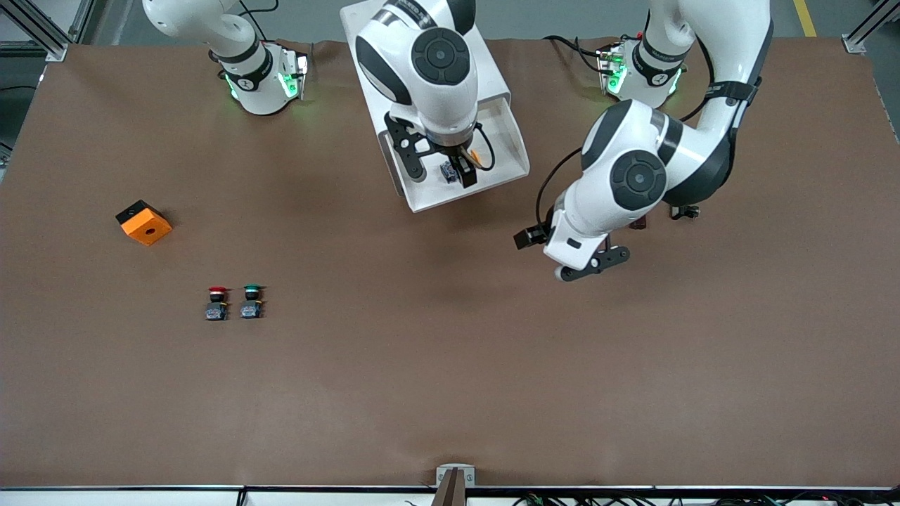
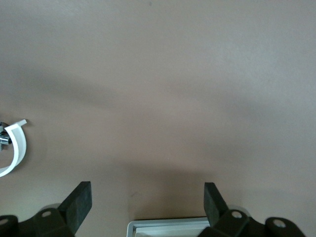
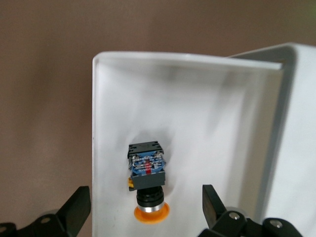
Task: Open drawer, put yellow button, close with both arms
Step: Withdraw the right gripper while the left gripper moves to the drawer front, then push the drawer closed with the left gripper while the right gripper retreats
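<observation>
The drawer (image 1: 511,140) is pulled out of the white cabinet (image 1: 492,67) toward the front camera. The yellow button (image 1: 450,172) lies on its side in the tray. In the right wrist view the yellow button (image 3: 147,173) lies on the white drawer floor (image 3: 197,118), cap toward the gripper. My right gripper (image 1: 439,167) hangs over the drawer, open, with the button below its fingers (image 3: 79,207) and untouched. My left gripper (image 1: 587,266) is open and empty over bare table, beside the drawer toward the left arm's end. In its wrist view the left gripper (image 2: 148,202) faces brown table.
A red-capped button (image 1: 217,302) and a green-capped button (image 1: 251,301) stand together toward the right arm's end, nearer the front camera. An orange block (image 1: 144,223) lies farther out at that end. A drawer corner (image 2: 15,145) shows at the edge of the left wrist view.
</observation>
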`<state>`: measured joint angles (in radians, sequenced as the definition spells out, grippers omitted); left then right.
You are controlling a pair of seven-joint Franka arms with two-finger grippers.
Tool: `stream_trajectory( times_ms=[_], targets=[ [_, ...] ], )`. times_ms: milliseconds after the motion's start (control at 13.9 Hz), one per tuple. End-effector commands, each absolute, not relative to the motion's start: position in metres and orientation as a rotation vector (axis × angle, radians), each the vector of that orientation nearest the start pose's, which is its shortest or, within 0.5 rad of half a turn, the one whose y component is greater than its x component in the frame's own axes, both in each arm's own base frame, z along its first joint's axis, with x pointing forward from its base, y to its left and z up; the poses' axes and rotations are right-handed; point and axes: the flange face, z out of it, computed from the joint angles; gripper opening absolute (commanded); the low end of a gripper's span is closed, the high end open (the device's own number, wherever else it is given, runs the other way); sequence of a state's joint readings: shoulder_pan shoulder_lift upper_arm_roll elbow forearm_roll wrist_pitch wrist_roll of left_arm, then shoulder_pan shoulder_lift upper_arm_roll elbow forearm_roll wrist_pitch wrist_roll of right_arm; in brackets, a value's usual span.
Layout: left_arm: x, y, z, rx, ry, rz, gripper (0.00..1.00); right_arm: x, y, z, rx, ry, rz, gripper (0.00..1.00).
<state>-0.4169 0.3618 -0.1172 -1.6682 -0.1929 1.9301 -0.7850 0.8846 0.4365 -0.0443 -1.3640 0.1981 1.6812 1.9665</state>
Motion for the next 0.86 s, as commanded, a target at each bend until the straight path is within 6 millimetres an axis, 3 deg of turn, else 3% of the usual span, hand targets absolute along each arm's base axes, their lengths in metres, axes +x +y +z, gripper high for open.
stream_trajectory(
  times_ms=[0,144,432,792],
  targets=[
    [0.534,-0.346,0.384,-3.193,-0.519,0.318,1.00,0.437,0.492,0.501,-2.765,1.618,0.352,1.00],
    [0.520,-0.364,0.382,-3.171,-0.593,0.342,1.00,0.447,0.459,0.525,-2.830,1.518,0.381,1.00],
    [0.496,-0.390,0.369,-3.156,-0.550,0.373,1.00,0.472,0.379,0.580,-2.917,1.204,0.405,1.00],
    [0.460,-0.431,0.366,-3.124,-0.605,0.380,1.00,0.491,0.263,0.605,-2.973,0.799,0.420,1.00]
  ],
)
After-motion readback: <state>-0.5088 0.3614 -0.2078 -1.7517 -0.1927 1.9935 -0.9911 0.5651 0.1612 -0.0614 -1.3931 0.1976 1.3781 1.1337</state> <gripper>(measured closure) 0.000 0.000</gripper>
